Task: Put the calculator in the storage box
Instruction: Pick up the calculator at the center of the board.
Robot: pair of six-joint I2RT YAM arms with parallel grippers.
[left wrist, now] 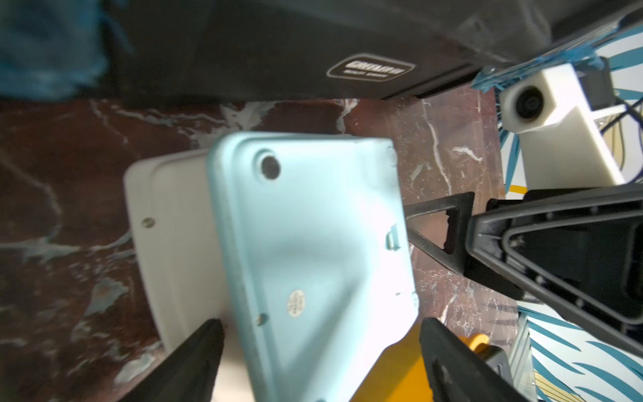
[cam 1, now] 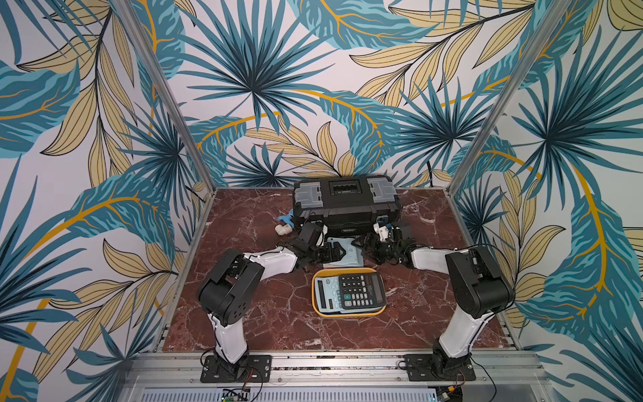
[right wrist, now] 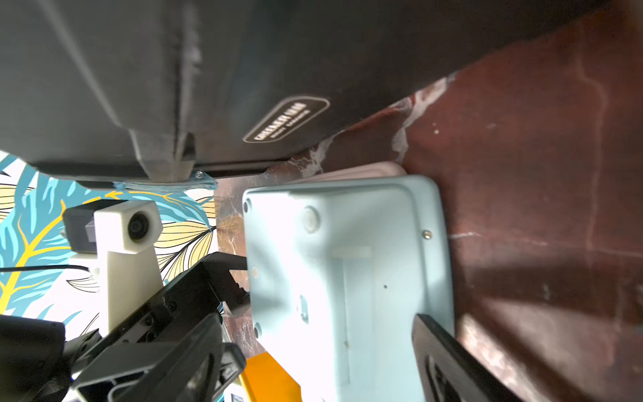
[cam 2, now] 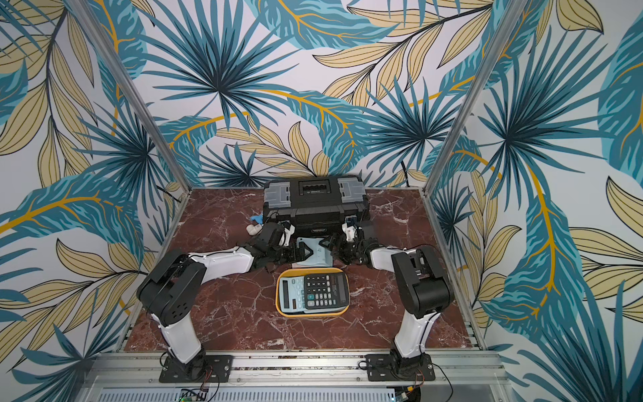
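Observation:
A light blue calculator [cam 1: 344, 251] [cam 2: 315, 249] lies face down just behind the storage box [cam 1: 348, 314] [cam 2: 313, 315], partly on top of a white calculator [left wrist: 170, 215]. In the left wrist view its near end overlaps the yellow rim. My left gripper [cam 1: 332, 252] [left wrist: 318, 323] is open, with its fingers either side of this calculator [left wrist: 313, 226]. From the opposite side my right gripper [cam 1: 362, 247] [right wrist: 320, 318] is open, with one finger over the calculator's back [right wrist: 348, 261]. The storage box holds a light blue calculator [cam 1: 327, 292] with a black calculator [cam 1: 362, 285] on it.
A black toolbox [cam 1: 346, 205] with grey lid compartments stands right behind the grippers. Small blue [cam 1: 285, 220] and white [cam 1: 282, 229] objects lie at its left corner. The two grippers are close together. Aluminium posts stand at the table's back corners.

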